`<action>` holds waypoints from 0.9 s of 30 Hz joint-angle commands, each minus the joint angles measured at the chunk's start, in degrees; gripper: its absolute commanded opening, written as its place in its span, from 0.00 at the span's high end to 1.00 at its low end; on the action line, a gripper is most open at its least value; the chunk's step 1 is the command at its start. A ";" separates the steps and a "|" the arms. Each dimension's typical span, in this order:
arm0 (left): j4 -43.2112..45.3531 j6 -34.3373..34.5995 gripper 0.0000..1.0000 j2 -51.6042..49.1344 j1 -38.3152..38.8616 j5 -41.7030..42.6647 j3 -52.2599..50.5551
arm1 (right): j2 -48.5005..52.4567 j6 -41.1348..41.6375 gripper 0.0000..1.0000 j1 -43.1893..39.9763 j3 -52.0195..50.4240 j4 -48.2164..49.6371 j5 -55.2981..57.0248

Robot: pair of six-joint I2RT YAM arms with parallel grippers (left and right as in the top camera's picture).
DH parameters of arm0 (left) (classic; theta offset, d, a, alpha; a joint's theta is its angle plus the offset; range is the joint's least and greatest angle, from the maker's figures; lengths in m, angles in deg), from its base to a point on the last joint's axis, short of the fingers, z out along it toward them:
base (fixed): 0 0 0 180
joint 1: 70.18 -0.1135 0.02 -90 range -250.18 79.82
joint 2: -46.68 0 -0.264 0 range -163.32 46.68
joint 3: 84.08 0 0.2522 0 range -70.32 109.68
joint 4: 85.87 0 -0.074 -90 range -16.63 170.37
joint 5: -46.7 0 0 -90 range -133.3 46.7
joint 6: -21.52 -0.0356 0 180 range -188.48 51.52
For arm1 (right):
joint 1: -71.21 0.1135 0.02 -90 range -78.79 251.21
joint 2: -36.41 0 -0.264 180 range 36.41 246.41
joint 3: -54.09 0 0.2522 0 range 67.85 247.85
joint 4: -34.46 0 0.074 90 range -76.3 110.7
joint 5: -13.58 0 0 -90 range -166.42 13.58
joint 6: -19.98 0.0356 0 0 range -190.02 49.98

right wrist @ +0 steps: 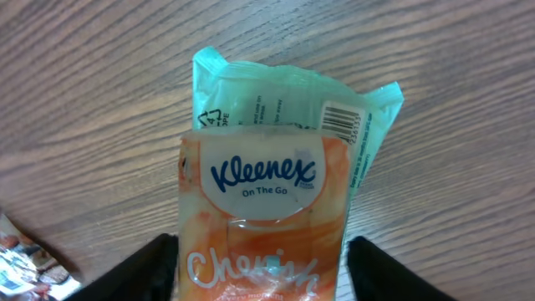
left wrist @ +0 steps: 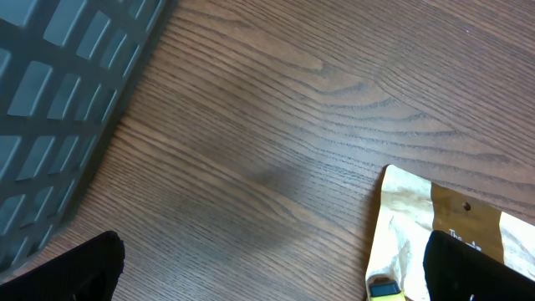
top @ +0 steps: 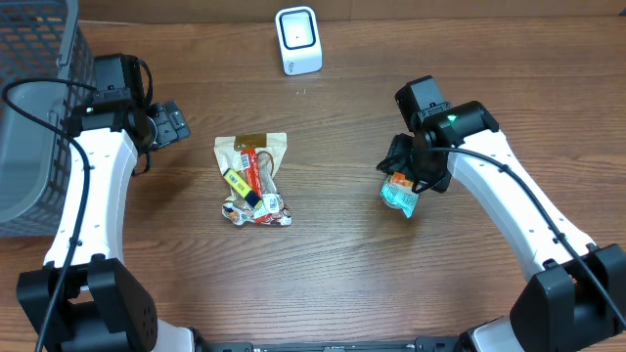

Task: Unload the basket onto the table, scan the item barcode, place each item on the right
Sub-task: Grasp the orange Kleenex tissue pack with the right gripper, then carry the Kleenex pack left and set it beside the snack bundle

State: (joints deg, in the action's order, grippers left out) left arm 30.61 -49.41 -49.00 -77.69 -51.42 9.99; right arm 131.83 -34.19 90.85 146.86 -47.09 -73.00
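Observation:
An orange Kleenex tissue pack (right wrist: 263, 192) is held above a teal pack on the wooden table (top: 333, 254), with a barcode (right wrist: 343, 117) on the teal one. My right gripper (right wrist: 263, 272) holds the orange pack between its fingers, one against each side. Overhead, the teal pack (top: 398, 195) pokes out below the right gripper (top: 409, 176). The white scanner (top: 297, 39) stands at the back centre. My left gripper (left wrist: 276, 276) hangs wide open over bare wood with nothing in it, beside a beige pouch (left wrist: 418, 226).
A pile of snack packets (top: 252, 181) lies centre left, with the beige pouch underneath and a small yellow item (top: 235, 180). A grey mesh basket (top: 29, 117) fills the far left edge, close behind the left arm (top: 98, 176).

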 commanded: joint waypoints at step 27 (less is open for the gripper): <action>0.11 -1.09 0.00 0.92 0.02 0.26 0.81 | 0.39 -3.06 0.63 2.67 2.78 8.72 -14.62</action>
State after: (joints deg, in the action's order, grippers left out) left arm 30.63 -49.41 -49.00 -77.69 -51.42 9.99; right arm 131.83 -35.91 91.85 147.69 -39.74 -83.42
